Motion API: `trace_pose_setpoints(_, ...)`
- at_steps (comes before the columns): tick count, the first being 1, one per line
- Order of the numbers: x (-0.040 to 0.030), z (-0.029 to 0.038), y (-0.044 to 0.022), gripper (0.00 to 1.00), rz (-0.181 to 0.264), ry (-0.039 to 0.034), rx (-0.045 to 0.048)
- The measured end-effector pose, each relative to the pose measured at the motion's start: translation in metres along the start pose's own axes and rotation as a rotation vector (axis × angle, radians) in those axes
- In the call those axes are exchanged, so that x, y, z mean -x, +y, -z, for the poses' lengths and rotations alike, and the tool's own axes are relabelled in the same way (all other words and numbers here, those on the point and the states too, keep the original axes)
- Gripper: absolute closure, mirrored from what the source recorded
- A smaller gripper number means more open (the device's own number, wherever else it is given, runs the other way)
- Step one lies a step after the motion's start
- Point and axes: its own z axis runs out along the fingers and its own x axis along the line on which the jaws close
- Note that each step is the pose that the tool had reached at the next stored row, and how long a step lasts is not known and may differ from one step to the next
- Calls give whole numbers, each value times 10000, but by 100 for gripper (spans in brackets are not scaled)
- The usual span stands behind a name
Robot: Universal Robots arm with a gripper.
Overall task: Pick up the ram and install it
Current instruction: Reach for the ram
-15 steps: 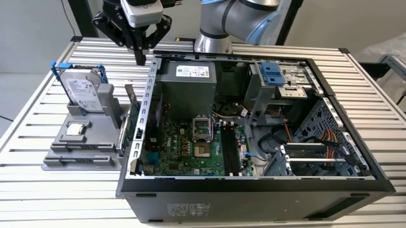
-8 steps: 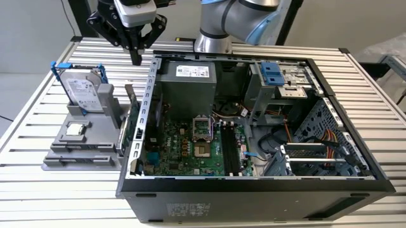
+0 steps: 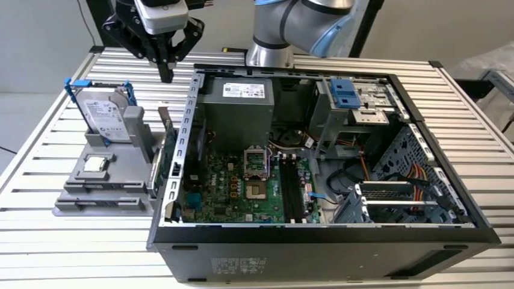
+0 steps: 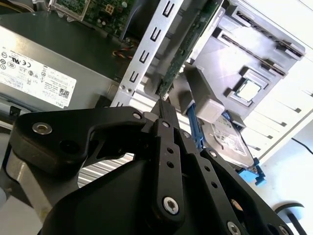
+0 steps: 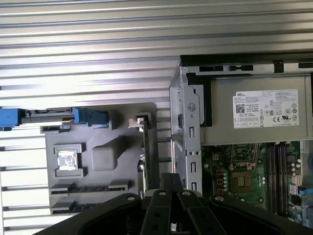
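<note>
Over the slatted metal table (image 3: 48, 253), fingers (image 3: 166, 66) pressed together, empty, hang near the upright expansion card.

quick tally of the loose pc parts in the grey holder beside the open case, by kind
In the grey holder:
hard drive: 1
processor chip: 1
ram stick: 2
expansion card: 1
total: 5

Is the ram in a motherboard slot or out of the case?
Out. The ram stands on edge in the grey holder beside the case; the black motherboard slots are empty.
</note>
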Motion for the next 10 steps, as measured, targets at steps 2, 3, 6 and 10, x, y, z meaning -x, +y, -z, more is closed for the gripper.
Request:
trace_pose_setpoints(2, -21, 0, -1, 100, 0, 3, 0)
trace_pose_setpoints(3, -31, 0, -2, 100, 0, 4, -1)
trace_pose_setpoints(6, -61, 1, -4, 100, 0, 8, -1)
trace_pose_setpoints(10, -102, 0, -7, 100, 0, 12, 0)
